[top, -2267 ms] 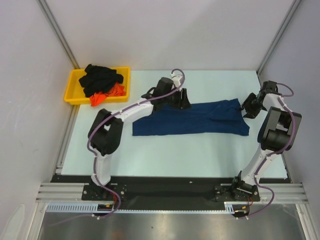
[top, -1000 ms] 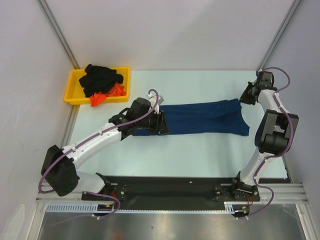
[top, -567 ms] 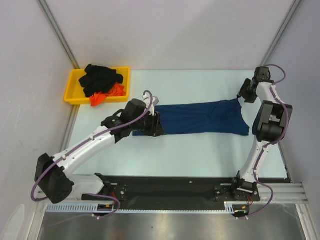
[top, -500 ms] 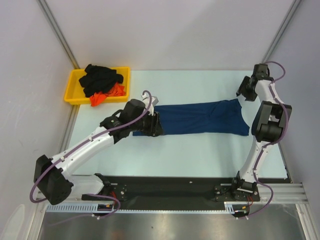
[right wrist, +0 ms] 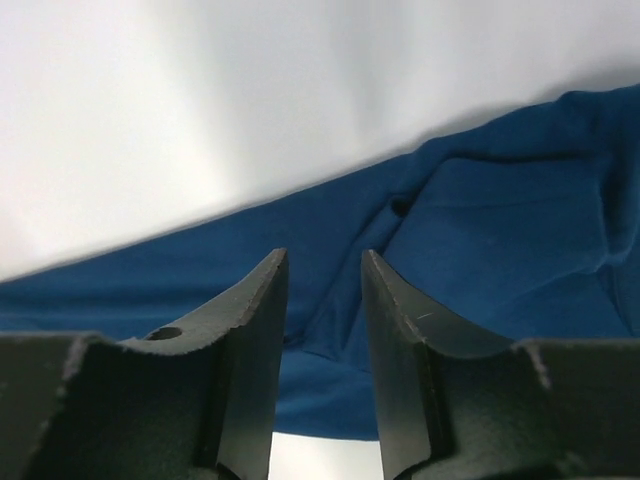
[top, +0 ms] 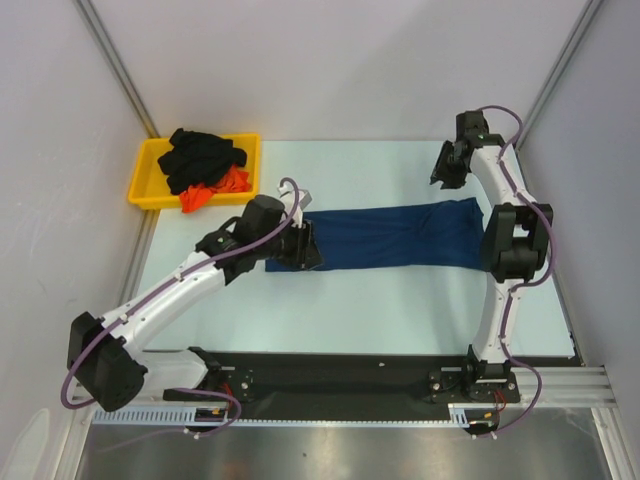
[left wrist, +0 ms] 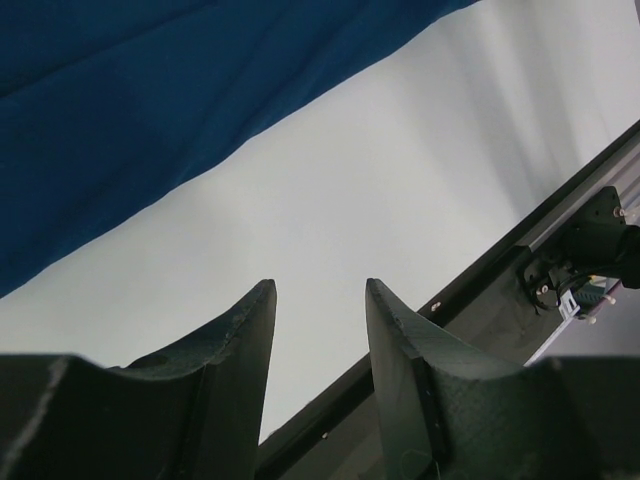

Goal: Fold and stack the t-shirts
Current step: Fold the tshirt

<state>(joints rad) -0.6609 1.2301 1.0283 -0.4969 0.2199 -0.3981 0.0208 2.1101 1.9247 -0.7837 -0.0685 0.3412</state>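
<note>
The navy t-shirt (top: 400, 235) lies across the middle of the table (top: 350, 310) as one long folded band running from 9 o'clock to 3 o'clock. What changed in the last second is at its 3 o'clock end: my right gripper (top: 443, 172) was partly open by the far corner there and has swung off to about 1 o'clock near the table's far edge, clear of the cloth. Its wrist view shows the jaws partly spread with nothing between them and the shirt below. My left gripper (top: 305, 248) has come round to the 9 o'clock end of the band, well above the near hem, jaws also partly apart and empty. I read that as the lengthwise fold being finished and both arms repositioning for the crosswise fold, so nothing is stacked yet. By my count there is one navy shirt on the table. At 10 o'clock one yellow tray (top: 146, 172) holds a black t-shirt (top: 200, 158) heap and one orange-red t-shirt (top: 232, 182), though I cannot tell whether the black heap is a single shirt.
</note>
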